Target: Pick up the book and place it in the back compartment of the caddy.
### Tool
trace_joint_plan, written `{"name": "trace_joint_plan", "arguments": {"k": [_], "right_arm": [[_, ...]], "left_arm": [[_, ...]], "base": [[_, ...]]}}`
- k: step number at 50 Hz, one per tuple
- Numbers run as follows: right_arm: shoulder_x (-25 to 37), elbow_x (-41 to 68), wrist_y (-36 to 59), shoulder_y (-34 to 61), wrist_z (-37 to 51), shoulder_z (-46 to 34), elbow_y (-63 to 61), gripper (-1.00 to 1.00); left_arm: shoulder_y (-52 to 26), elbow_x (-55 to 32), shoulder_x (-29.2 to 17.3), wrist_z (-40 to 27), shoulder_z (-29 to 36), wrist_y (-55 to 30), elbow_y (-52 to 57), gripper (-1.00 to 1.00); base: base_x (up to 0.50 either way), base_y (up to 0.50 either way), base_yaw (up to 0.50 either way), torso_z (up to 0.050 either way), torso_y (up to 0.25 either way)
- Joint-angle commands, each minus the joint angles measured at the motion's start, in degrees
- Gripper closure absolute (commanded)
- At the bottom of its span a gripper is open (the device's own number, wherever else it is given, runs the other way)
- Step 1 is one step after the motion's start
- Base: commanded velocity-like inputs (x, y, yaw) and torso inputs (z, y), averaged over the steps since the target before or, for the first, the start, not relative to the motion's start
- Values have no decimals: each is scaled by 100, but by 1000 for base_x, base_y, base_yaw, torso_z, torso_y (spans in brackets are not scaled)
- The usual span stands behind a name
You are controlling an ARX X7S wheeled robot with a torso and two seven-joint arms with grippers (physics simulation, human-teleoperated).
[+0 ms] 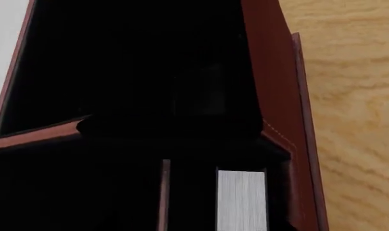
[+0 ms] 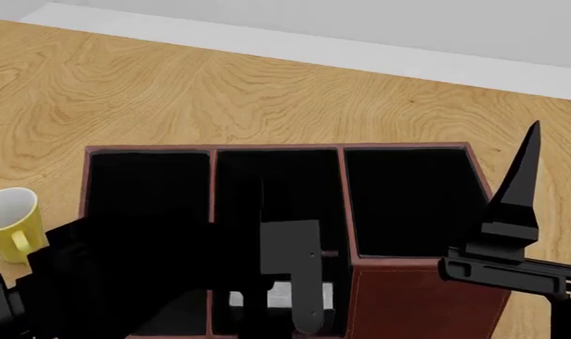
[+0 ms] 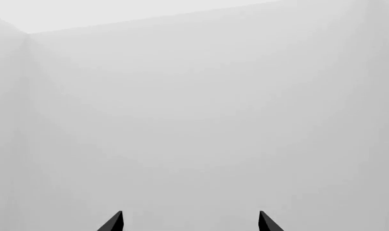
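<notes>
Book's white page edge [image 1: 241, 199] peeks between left fingers [image 2: 299, 282] open wide around it inside the caddy [image 2: 417, 296]; right fingers [image 3: 190, 222] wide.

- caddy [image 2: 426, 296] sits on the table [image 2: 266, 92], centre-near in the head view; three columns side by side, left, middle, right.
- middle column is split by a cross divider; the back compartment [image 2: 285, 300] is its near, short section.
- book [image 2: 283, 295] stands on edge inside that short section, page edge up.
- left gripper [image 2: 287, 282] is over the middle column, directly above the book.
- mug [image 2: 10, 222] on the table left of the caddy, apart from it.
- right gripper [image 3: 190, 222] is raised at the caddy's right side, pointing up and away from the table.
</notes>
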Motion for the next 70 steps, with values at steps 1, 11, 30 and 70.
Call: {"name": "trace_joint_plan", "arguments": {"k": [1,11,30,70], "right_arm": [[-118,-85,149,73,-33,-2,-97,-100],[-136,-106,176,150,-47,-88,-65,-100],[-123,-86,191,166,-30,-101,-84,-100],[-94,-58,164,129,-6,-80,-122,-100]], "left_arm": [[-156,-63,57,150,-262,-39,-74,-100],[-380,-162,89,-180,-702,55,-299,-100],[-581,-315,-70,-449,-1033,-19,-47,-100],[-539,-885,-692,-1505,-2005,-100,1340,-100]], "base": [[0,0,0,0,0],[0,0,0,0,0],[0,0,0,0,0],[0,0,0,0,0]]}}
